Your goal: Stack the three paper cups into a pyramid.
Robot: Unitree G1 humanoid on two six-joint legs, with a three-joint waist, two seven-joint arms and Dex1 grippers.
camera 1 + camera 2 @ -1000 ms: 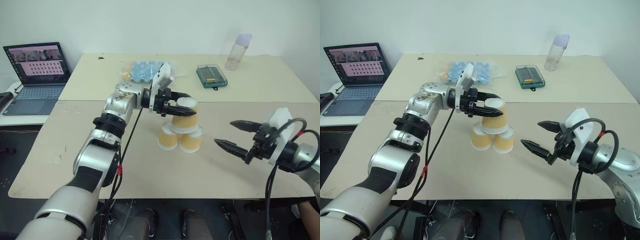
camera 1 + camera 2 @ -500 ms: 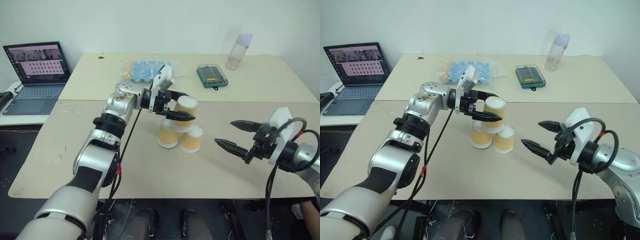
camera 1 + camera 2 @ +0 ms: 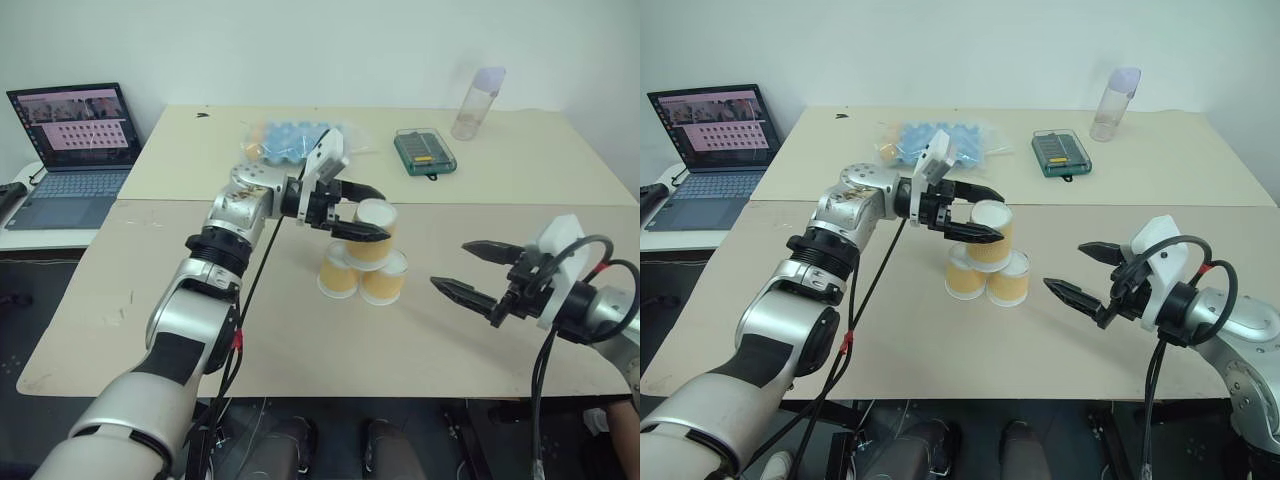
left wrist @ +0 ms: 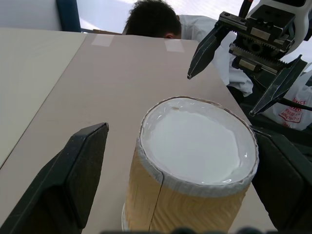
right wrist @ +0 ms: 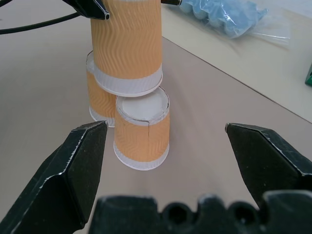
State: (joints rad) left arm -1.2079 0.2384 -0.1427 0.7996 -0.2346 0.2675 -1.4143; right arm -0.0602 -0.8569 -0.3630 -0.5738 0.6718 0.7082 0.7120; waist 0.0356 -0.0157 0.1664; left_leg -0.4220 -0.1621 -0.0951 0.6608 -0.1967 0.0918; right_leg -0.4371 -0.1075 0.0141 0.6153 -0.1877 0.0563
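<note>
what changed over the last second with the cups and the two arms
The left gripper let go of the top cup: its fingers, shut on the cup before, now stand open on either side of it. The cup rests upside down on the two base cups, finishing the pyramid. The right gripper stayed open and in place; the base cups did not move.

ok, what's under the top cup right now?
The top cup sits upside down on two upside-down base cups, the near one's white base partly showing. The far base cup is mostly covered. Open left gripper flanks the top cup.
</note>
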